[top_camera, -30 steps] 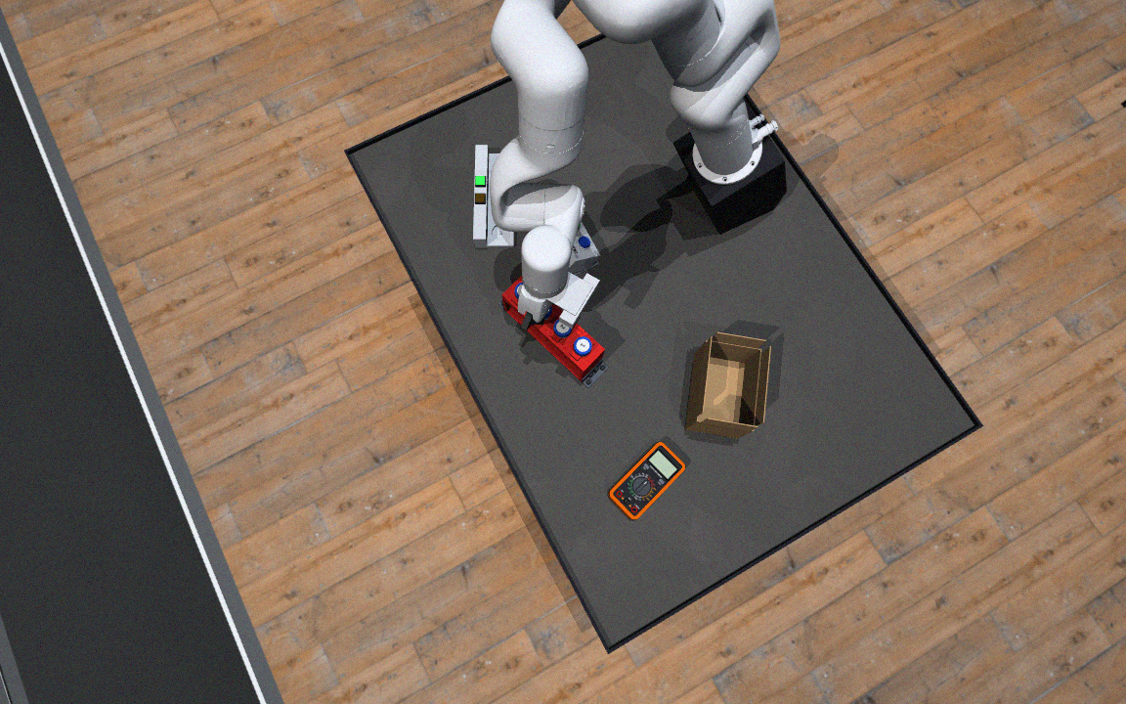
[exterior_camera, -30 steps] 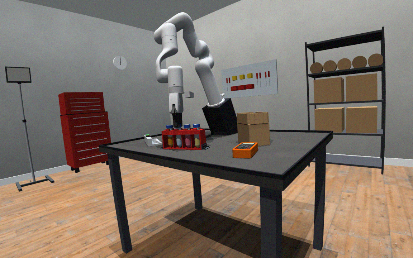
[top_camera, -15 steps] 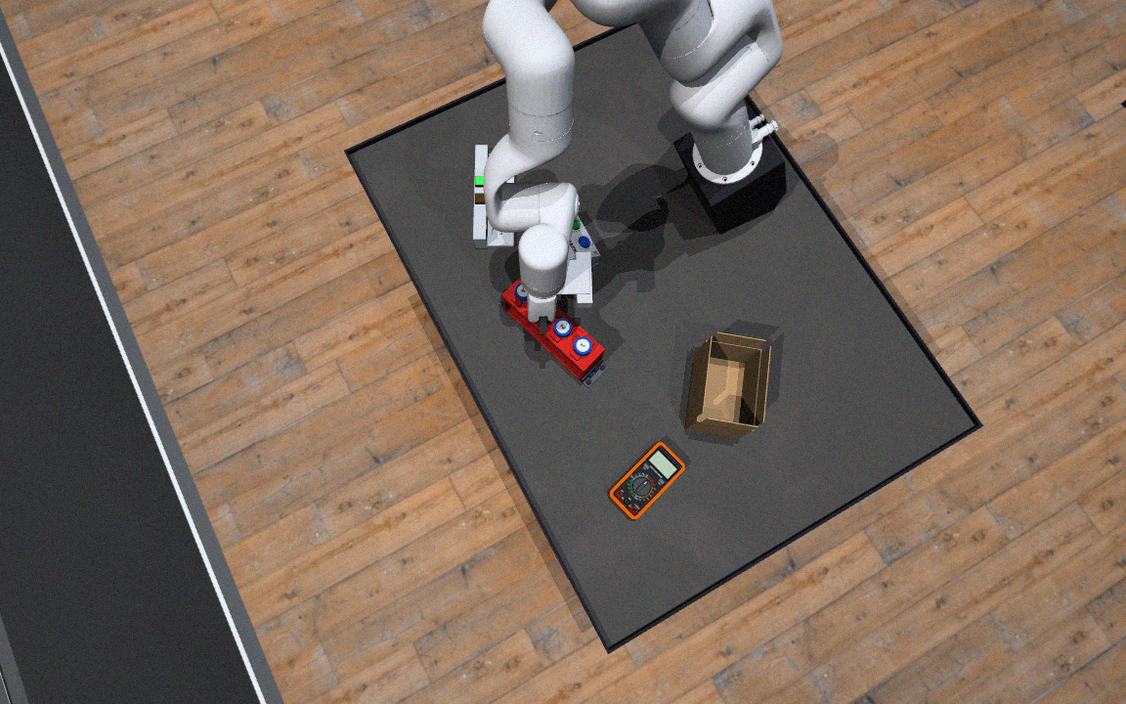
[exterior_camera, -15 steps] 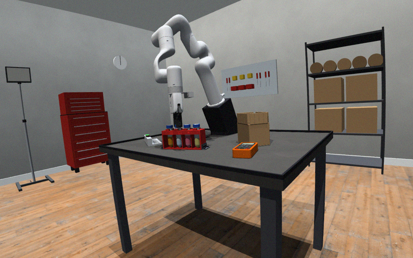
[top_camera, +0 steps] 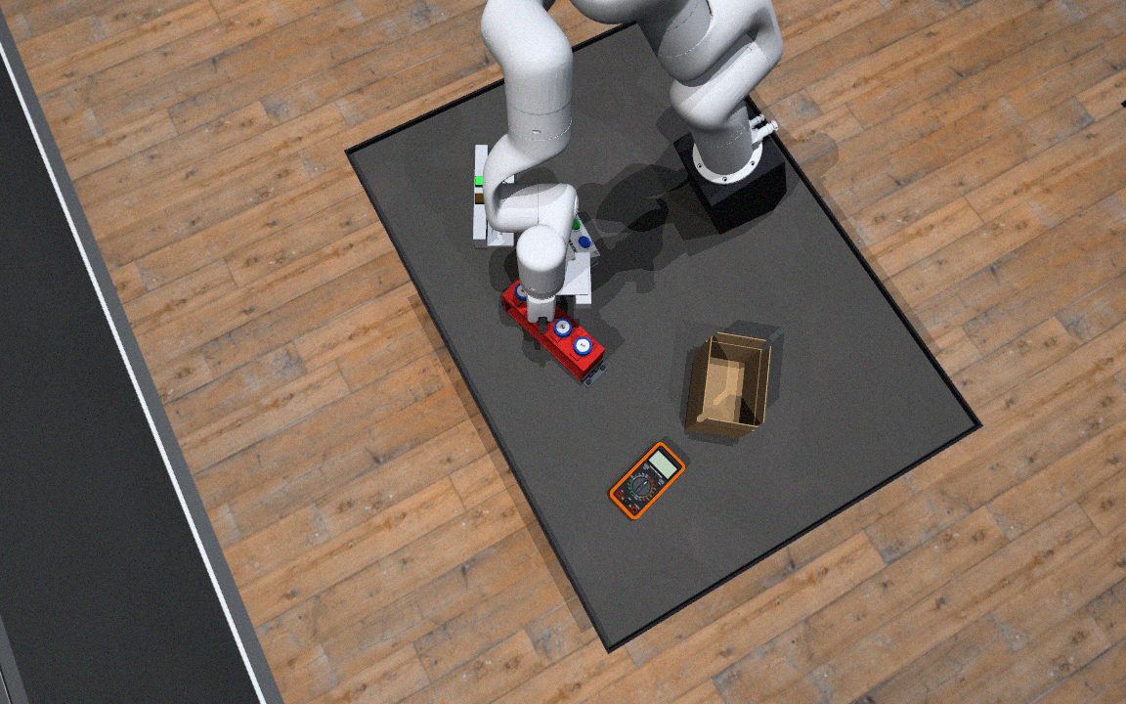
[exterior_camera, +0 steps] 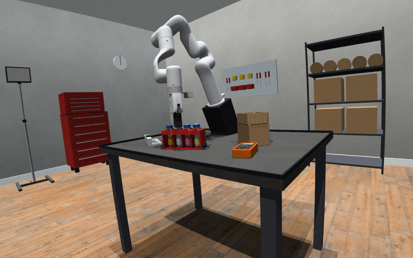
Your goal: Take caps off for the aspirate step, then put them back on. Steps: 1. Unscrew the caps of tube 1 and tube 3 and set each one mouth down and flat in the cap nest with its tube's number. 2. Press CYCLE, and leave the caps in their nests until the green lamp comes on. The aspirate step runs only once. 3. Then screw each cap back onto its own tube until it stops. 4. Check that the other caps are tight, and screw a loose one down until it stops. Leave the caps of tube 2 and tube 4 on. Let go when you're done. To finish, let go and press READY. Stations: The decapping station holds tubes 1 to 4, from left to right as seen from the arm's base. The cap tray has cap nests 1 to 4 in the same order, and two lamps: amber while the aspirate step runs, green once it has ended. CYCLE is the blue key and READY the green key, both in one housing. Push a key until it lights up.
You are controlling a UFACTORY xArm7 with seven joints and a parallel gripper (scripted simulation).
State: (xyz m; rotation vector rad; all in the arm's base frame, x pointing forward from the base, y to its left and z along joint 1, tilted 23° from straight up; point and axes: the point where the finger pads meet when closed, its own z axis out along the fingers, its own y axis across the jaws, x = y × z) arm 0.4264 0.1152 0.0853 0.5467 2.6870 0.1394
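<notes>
One cap clamped in claw (exterior_camera: 177,123) | we're gripping cap (exterior_camera: 178,127) on rack (exterior_camera: 203,139), 2nd tube from exterior-view left, prob. tube 3 | claw sitting directly above, tube axis vertical | we're judging next twist abt that axis.
</notes>
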